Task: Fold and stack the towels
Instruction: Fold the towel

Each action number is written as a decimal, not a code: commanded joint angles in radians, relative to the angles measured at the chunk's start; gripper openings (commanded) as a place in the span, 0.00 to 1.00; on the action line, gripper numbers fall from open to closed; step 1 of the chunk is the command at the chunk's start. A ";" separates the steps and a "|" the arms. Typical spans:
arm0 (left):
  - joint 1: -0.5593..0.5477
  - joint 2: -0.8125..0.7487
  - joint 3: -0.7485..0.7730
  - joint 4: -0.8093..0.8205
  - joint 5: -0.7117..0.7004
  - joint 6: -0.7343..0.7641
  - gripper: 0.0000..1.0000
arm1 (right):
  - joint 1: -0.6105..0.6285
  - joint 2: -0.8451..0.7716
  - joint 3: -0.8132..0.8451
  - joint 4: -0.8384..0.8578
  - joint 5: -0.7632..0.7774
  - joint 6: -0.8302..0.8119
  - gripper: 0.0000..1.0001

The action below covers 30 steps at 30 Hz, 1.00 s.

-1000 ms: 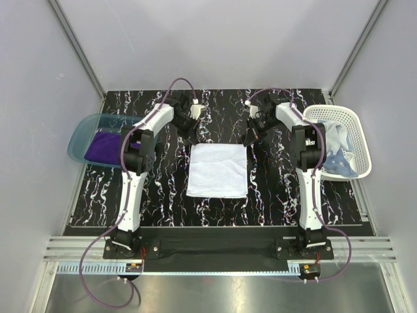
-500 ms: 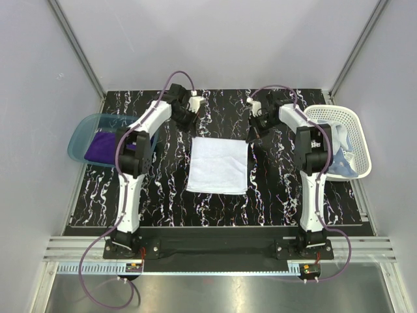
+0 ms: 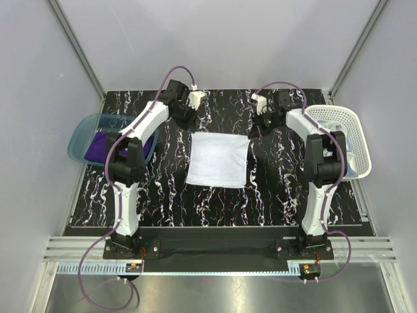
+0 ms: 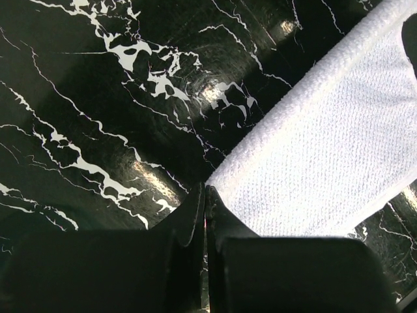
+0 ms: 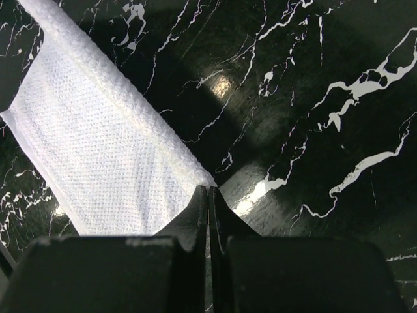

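Observation:
A white towel lies spread on the black marbled table. My left gripper is shut on its far left corner and my right gripper is shut on its far right corner. In the left wrist view the jaws pinch the corner of the towel. In the right wrist view the jaws pinch the other corner of the towel. A purple towel lies in the teal tray at the left. A light blue towel lies in the white basket at the right.
The tray stands at the table's left edge and the basket at its right edge. Grey walls close in the back and sides. Black marbled tabletop shows around the white towel.
Both grippers have moved toward the far side of the table and outward, dragging the white towel a little farther from the arm bases.

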<state>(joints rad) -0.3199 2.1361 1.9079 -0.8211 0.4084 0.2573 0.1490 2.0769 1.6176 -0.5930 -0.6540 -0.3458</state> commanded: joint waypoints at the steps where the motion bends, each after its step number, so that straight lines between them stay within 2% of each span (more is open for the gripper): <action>1: -0.002 -0.096 -0.043 0.069 -0.068 0.000 0.00 | 0.006 -0.119 -0.051 0.097 0.053 0.019 0.00; 7: -0.015 -0.149 -0.139 0.075 -0.134 -0.003 0.00 | 0.040 -0.219 -0.162 0.143 0.112 0.028 0.00; 13: -0.025 -0.249 -0.254 0.114 -0.129 -0.029 0.00 | 0.090 -0.320 -0.292 0.188 0.149 0.090 0.00; 18: -0.039 -0.324 -0.365 0.119 -0.129 -0.050 0.00 | 0.136 -0.382 -0.392 0.196 0.243 0.159 0.00; 24: -0.062 -0.433 -0.507 0.151 -0.117 -0.084 0.00 | 0.150 -0.452 -0.504 0.199 0.254 0.229 0.00; 30: -0.074 -0.462 -0.613 0.135 -0.079 -0.110 0.00 | 0.178 -0.512 -0.602 0.213 0.272 0.315 0.00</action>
<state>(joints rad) -0.3977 1.7184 1.3323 -0.6975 0.3294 0.1635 0.3157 1.6241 1.0401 -0.4034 -0.4347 -0.0883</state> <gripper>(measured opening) 0.005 0.011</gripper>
